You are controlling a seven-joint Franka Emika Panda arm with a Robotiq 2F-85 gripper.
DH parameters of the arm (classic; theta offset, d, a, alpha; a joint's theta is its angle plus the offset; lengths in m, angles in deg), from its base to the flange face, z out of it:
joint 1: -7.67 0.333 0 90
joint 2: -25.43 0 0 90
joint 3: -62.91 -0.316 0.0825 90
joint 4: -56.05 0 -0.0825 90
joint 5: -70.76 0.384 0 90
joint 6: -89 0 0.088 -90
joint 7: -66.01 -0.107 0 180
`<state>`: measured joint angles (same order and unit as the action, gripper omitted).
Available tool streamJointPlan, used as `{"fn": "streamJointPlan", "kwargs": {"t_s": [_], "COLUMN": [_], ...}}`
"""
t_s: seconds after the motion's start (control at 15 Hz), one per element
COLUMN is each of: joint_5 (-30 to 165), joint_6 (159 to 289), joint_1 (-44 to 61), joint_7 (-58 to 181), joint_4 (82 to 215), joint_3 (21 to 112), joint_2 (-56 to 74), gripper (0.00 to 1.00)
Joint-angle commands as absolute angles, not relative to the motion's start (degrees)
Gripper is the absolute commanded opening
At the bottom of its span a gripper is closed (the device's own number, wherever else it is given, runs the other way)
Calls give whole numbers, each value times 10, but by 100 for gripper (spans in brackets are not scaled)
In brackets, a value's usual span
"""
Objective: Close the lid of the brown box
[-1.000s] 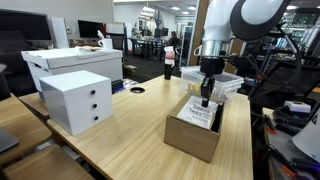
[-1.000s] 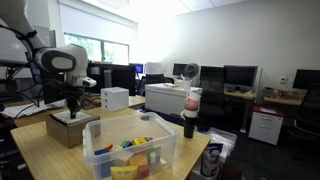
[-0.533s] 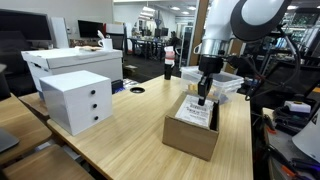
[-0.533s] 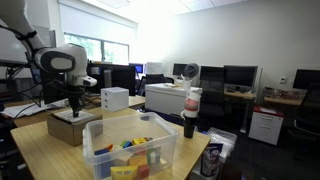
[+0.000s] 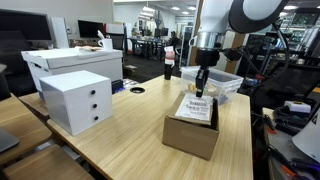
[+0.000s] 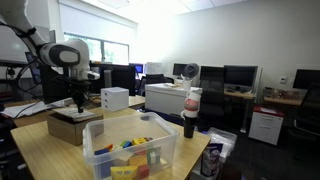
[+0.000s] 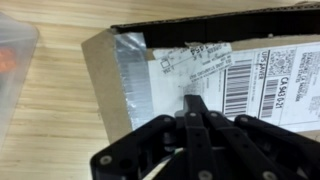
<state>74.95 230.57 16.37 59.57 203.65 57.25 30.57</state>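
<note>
The brown box (image 5: pixel 190 138) stands on the wooden table near its edge; it also shows in an exterior view (image 6: pixel 68 128). The lid (image 5: pixel 197 109) lies down over the box top, white label up. In the wrist view the lid (image 7: pixel 120 70) fills much of the frame, with a dark slit along its far edge. My gripper (image 5: pixel 200 90) hangs just above the lid with its fingers together and holds nothing. It also shows in an exterior view (image 6: pixel 78 103) and in the wrist view (image 7: pixel 192 102).
A white drawer unit (image 5: pixel 78 98) and a larger white box (image 5: pixel 70 62) stand on the table. A clear plastic bin (image 6: pixel 132 150) with coloured toys sits close to the brown box, seen also in the wrist view (image 7: pixel 12 60). A dark bottle (image 6: pixel 190 112) stands beyond it.
The gripper has risen off the lid by a short way. The lid stays down on the box.
</note>
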Motion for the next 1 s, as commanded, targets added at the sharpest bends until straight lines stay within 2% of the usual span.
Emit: {"fn": "streamJointPlan", "kwargs": {"t_s": [0.0, 0.33, 0.4, 0.53, 0.93], "joint_5": [707, 695, 694, 681, 660], "joint_6": [2266, 2238, 2236, 2229, 2138], "joint_1": [148, 145, 146, 146, 142], "joint_7": [578, 567, 568, 562, 564], "joint_4": [2025, 1999, 1994, 1981, 1933], "joint_3": [568, 564, 564, 560, 561], "joint_2": [330, 336, 339, 346, 380], "gripper": [1, 2, 27, 28, 59]}}
